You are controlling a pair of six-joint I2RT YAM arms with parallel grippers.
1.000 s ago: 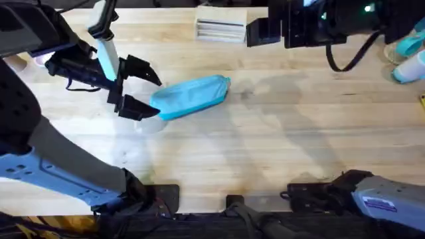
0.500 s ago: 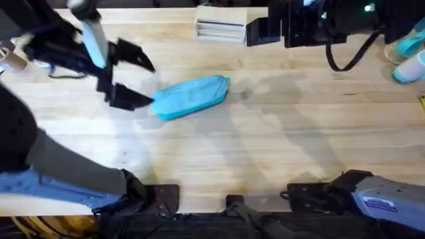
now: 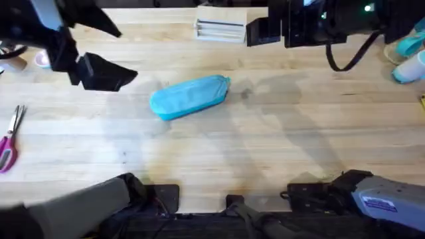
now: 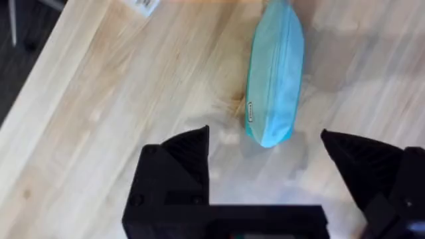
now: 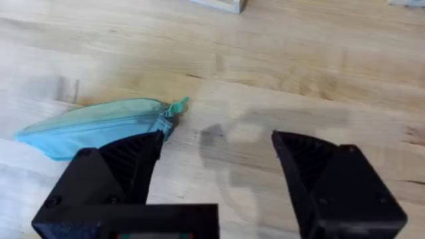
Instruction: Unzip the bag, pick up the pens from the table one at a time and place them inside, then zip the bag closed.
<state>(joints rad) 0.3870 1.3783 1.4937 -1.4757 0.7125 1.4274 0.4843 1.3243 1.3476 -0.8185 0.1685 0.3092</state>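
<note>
While lying mid table (image 3: 279, 133), soft teal fabric bag (image 3: 189, 97): long, rounded, zip shut, axis tilted, pull end far-right. L gripper (image 3: 99, 50) & R gripper (image 5: 216, 166) wide open, empty.

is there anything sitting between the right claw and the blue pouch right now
Nothing visible. In the right wrist view the open right claw looks over bare table straight to the bag, whose zipper pull points toward it. The pink-handled scissors lie far off at the table's left edge.
</note>
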